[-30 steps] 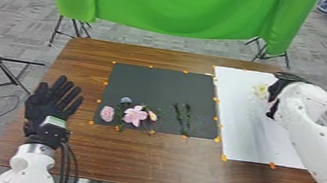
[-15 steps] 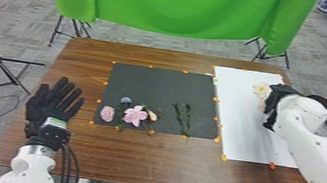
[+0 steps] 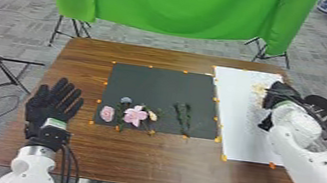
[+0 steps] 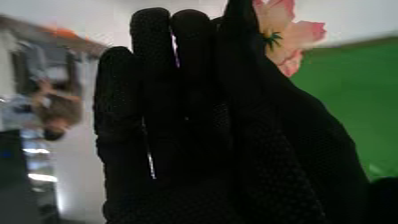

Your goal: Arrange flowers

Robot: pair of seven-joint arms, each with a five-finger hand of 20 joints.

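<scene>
1. While the right hand [image 3: 281, 96] hung over the right edge of the white board [image 3: 238, 131], its fingers were straight and pressed close together; I could not tell whether any stem was caught behind them.
2. Beside those fingertips was the pink-edged flower [image 4: 286, 36], toward the board's far edge and slightly left of the hand. Its stem's long axis was hidden.
3. Pink flowers [image 3: 135, 115] and green stems [image 3: 183, 118] lay along the dark mat's [image 3: 156, 88] near edge.
4. Spread by the table's [image 3: 159, 167] left edge, the left hand [image 3: 48, 105] was much farther off.

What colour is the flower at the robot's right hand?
The broad-petalled flower is pink and cream, best seen in the right wrist view.
</scene>
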